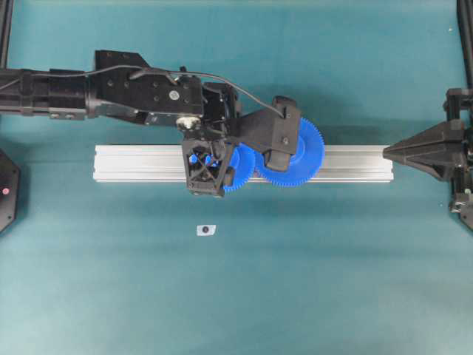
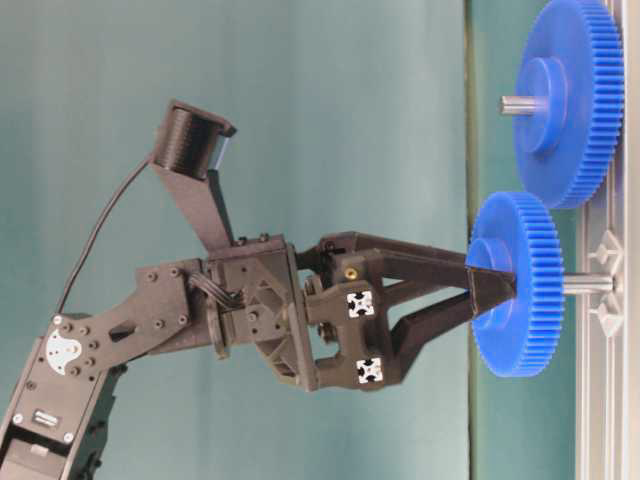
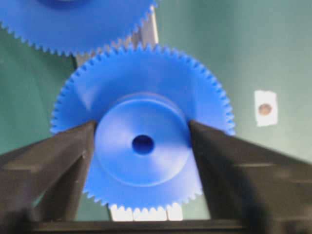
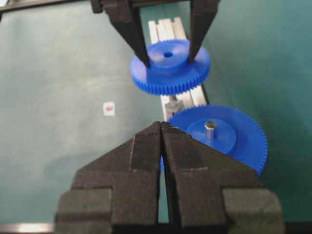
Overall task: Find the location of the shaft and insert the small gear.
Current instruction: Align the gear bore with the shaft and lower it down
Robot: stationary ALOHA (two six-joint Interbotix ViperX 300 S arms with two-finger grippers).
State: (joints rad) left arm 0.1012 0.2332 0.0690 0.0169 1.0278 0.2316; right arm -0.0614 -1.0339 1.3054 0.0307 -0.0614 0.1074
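Clearly the small gear [image 4: 168,80] is over the shaft [image 2: 586,283], whose silvery length shows between the gear's underside and the aluminium rail [image 1: 133,163] it is fixed to. The gear is raised off the rail rather than lying flat on it. It is a bright blue toothed wheel with a raised round hub and a dark hole at the centre. In the left wrist view the hole is seen straight on and nothing sticks out of it.

Just beside it on the same rail stands the large gear [image 2: 570,100], wider and equally blue, with a grey pin [image 4: 210,129] standing up from its hub. From overhead the toothed rims of the two gears meet.

The left gripper [image 2: 495,290] reaches down over the small gear. Its two black fingers [image 3: 73,156] are spread to the width of the hub and stand one on each side of it. They look to be right against the hub wall, but I cannot tell whether they press on it or only stand beside it.

On the green table [image 1: 332,281], near the rail, lies a small white tag [image 1: 206,230] with a dark round spot.

The right gripper [image 1: 386,152] hangs at the rail's far end, well apart from both gears, its fingers pressed together on nothing.
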